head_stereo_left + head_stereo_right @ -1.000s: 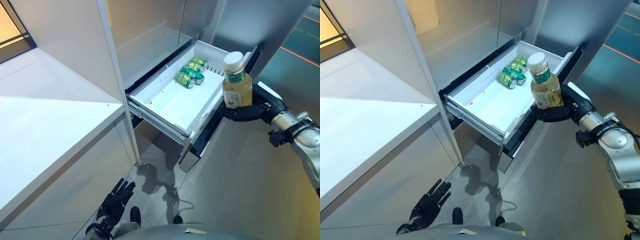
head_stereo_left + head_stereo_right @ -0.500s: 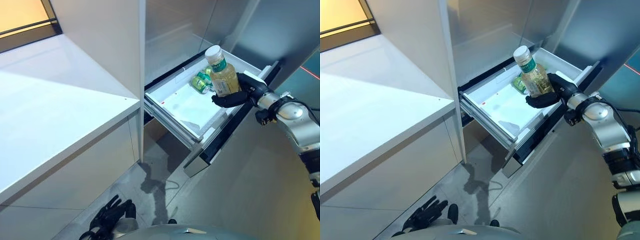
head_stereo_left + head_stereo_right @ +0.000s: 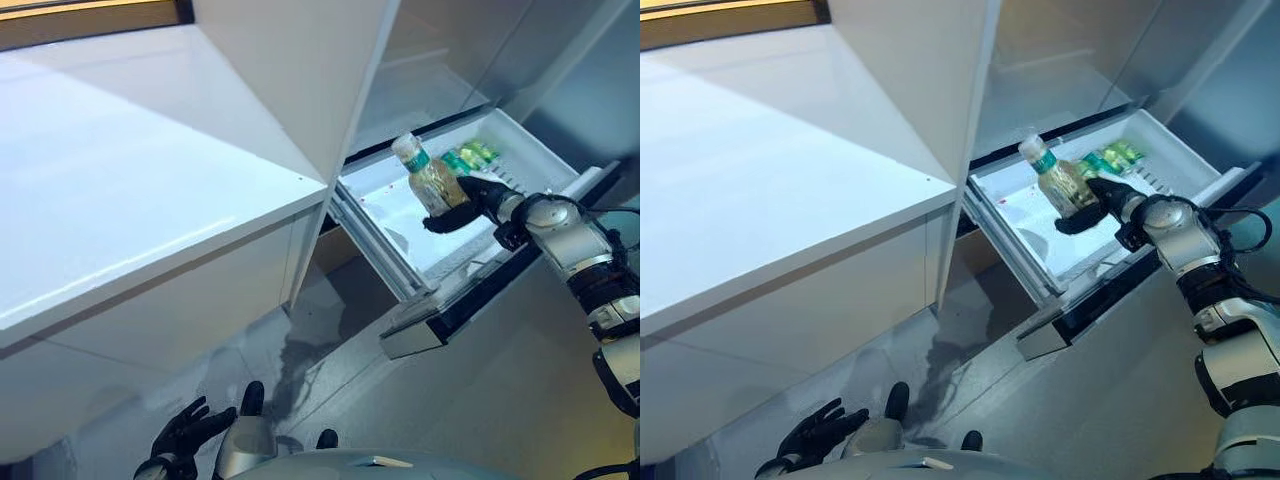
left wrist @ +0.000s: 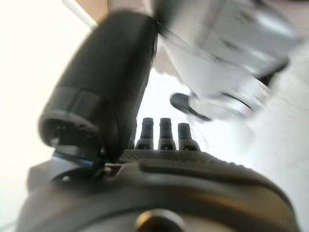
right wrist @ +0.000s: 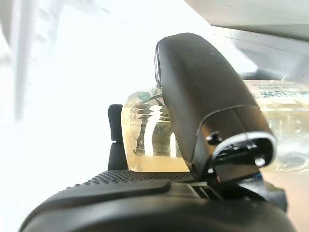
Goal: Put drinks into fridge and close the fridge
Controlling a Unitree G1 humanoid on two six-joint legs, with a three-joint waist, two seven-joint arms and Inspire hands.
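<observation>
My right hand (image 3: pixel 468 204) is shut on a bottle (image 3: pixel 432 180) of yellow drink with a white cap and a green label. It holds the bottle tilted over the open white fridge drawer (image 3: pixel 386 219). The right wrist view shows the thumb (image 5: pixel 203 96) and fingers (image 5: pixel 115 140) wrapped round the bottle (image 5: pixel 145 140). Green cans (image 3: pixel 470 156) lie in the far end of the drawer. My left hand (image 3: pixel 183 433) hangs low near the floor with straight, spread fingers and holds nothing; its wrist view shows the fingers (image 4: pixel 164 133) straight.
A white counter (image 3: pixel 130 180) stretches to the left of the fridge. A white cabinet side (image 3: pixel 300 80) stands above it next to the grey fridge front (image 3: pixel 450 50). The drawer's dark front panel (image 3: pixel 470 300) juts out over the grey floor (image 3: pixel 480 400).
The camera has swung, so the whole scene has shifted right. My right hand has carried the bottle further in over the drawer and tilted it. The left hand stays low.
</observation>
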